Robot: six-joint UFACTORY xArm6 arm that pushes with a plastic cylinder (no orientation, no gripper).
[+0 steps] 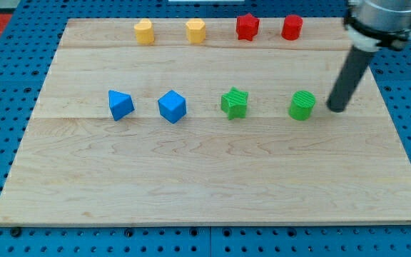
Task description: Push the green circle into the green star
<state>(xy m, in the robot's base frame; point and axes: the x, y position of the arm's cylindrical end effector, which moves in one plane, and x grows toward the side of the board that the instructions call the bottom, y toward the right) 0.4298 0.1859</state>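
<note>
The green circle (302, 105) stands on the wooden board at the view's right of centre. The green star (235, 103) stands to its left, apart from it by about a block's width. My tip (336, 108) rests on the board just to the right of the green circle, a small gap between them. The dark rod slants up to the view's top right corner.
A blue triangle-like block (120, 105) and a blue cube (171, 107) stand left of the green star in the same row. Along the top edge stand two yellow blocks (143, 32) (195, 31), a red star (247, 27) and a red cylinder (292, 28). The wooden board (205, 178) lies on a blue surface.
</note>
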